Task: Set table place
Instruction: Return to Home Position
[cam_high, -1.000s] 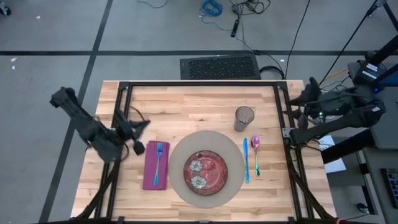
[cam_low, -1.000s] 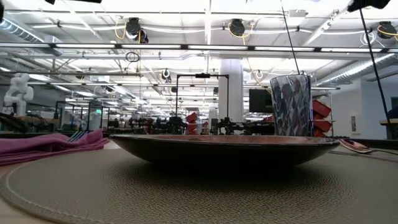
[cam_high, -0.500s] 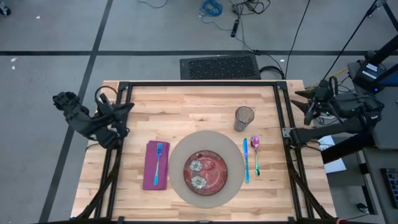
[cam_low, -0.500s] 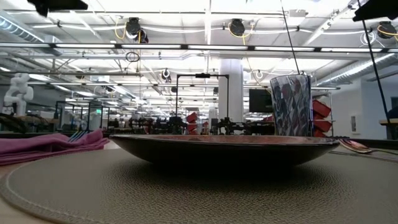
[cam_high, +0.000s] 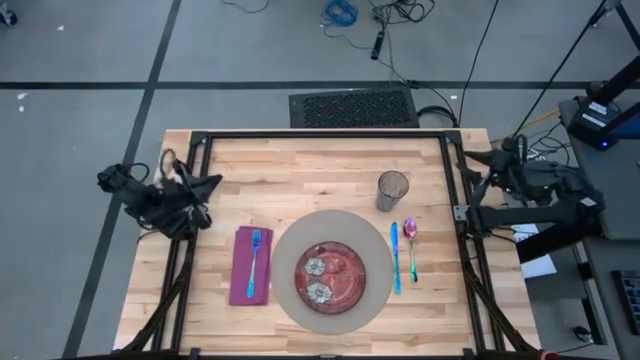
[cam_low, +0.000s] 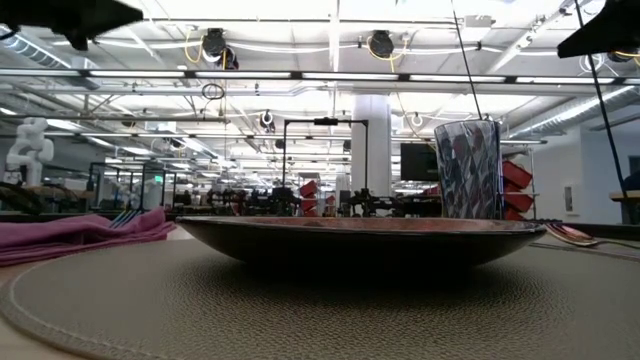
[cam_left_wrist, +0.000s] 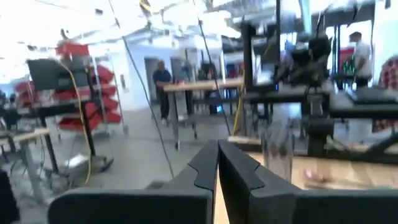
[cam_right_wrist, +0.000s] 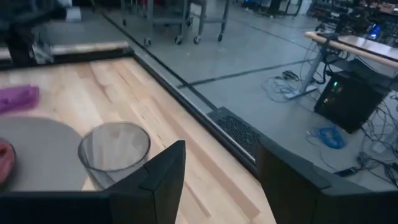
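The place is laid on the light-wood table. A red patterned plate lies on a round grey-tan mat. A blue fork rests on a purple napkin left of the mat. A blue knife and a pink spoon lie to its right, and a clear glass stands behind them. My left gripper is shut and holds nothing, folded back at the table's left edge. My right gripper stands open and holds nothing at the right edge, its fingers facing the glass.
The black metal frame runs round the tabletop. A dark floor mat and cables lie beyond the far edge. Equipment stands off the right edge. People stand far off in the room in the left wrist view.
My left gripper has drawn back from beside the napkin toward the table's left edge and tipped up to near level, staying shut. My right gripper has sunk and folded in at the right edge, still open. The place setting has not moved.
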